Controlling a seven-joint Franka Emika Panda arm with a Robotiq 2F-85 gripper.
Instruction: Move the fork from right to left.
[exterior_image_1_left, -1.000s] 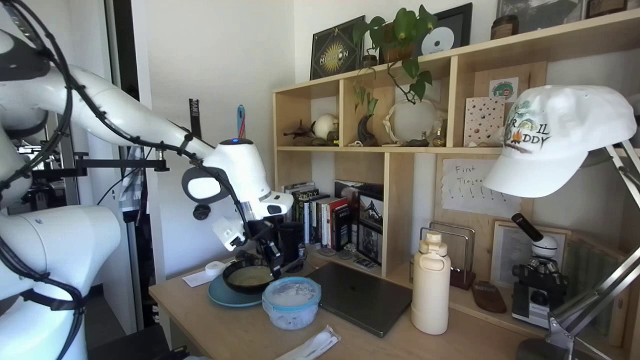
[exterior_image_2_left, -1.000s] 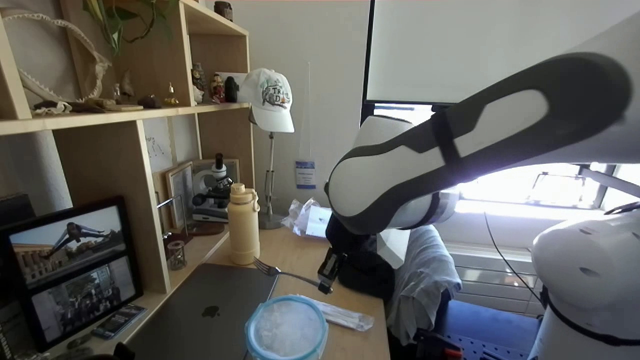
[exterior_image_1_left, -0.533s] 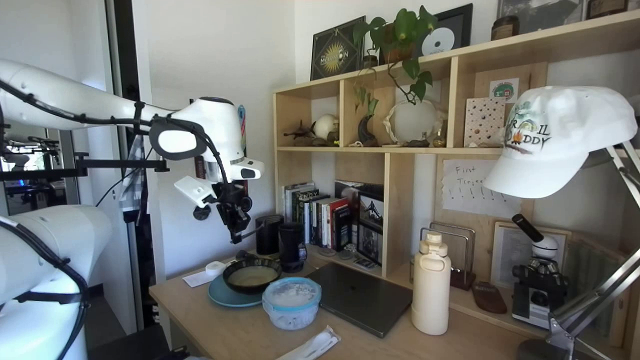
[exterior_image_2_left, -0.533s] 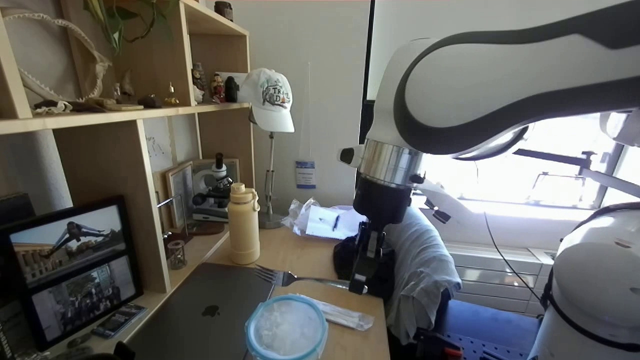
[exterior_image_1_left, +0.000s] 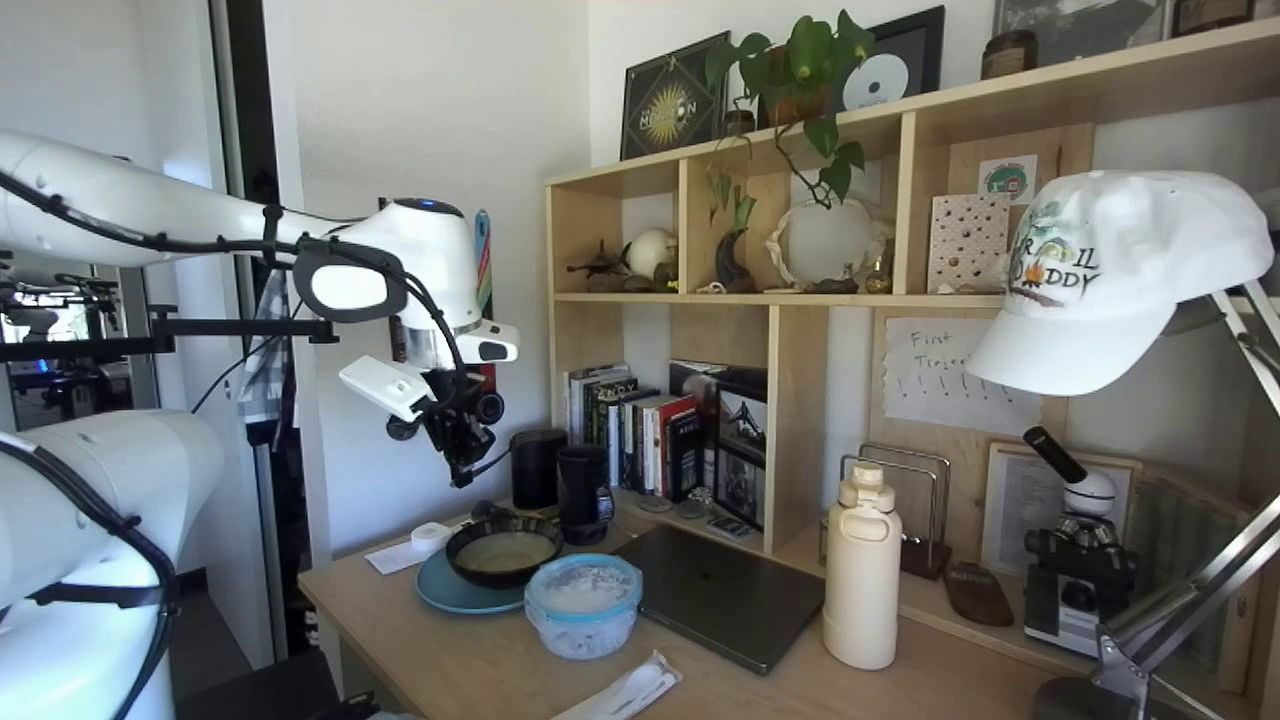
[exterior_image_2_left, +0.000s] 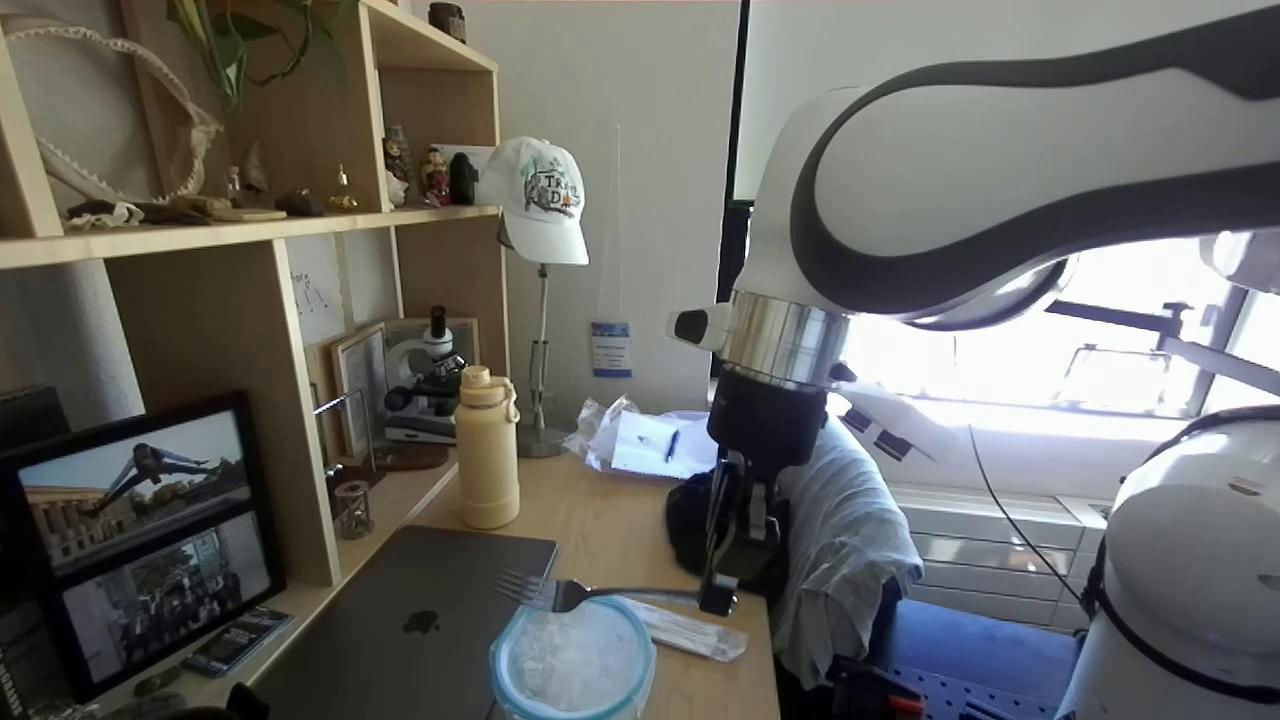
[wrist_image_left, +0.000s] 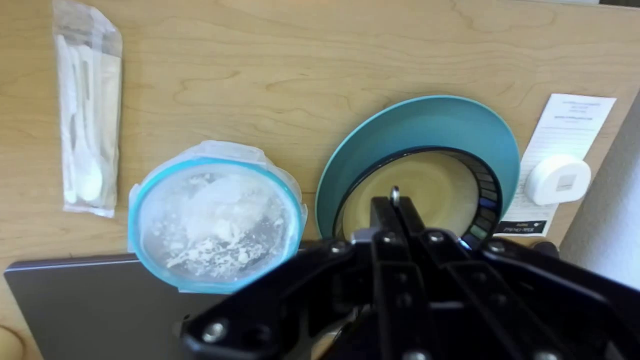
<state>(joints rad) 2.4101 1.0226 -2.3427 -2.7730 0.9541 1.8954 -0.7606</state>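
My gripper (exterior_image_2_left: 718, 597) is shut on the handle of a silver metal fork (exterior_image_2_left: 569, 597) and holds it in the air. The fork lies roughly level, tines pointing away from the fingers toward the shelf side. In an exterior view the gripper (exterior_image_1_left: 462, 478) hangs above the dark bowl, with the fork (exterior_image_1_left: 490, 464) showing as a thin line. In the wrist view the fingertips (wrist_image_left: 395, 202) are over the bowl; only the handle end of the fork (wrist_image_left: 395, 193) shows between them. The tines are hidden there.
A dark bowl (exterior_image_1_left: 505, 553) sits on a teal plate (exterior_image_1_left: 450, 598). Beside them stand a blue-lidded container (exterior_image_1_left: 583, 610), a closed laptop (exterior_image_1_left: 720, 595), wrapped cutlery (exterior_image_1_left: 630, 690) and a cream bottle (exterior_image_1_left: 861, 570). Black canisters (exterior_image_1_left: 583, 490) stand behind the bowl. A shelf (exterior_image_1_left: 787, 430) borders the desk.
The gripper has risen from low by the bowl, carrying the fork up and back toward the robot. Over the last half second it has shifted and tilted only slightly, still holding the fork.
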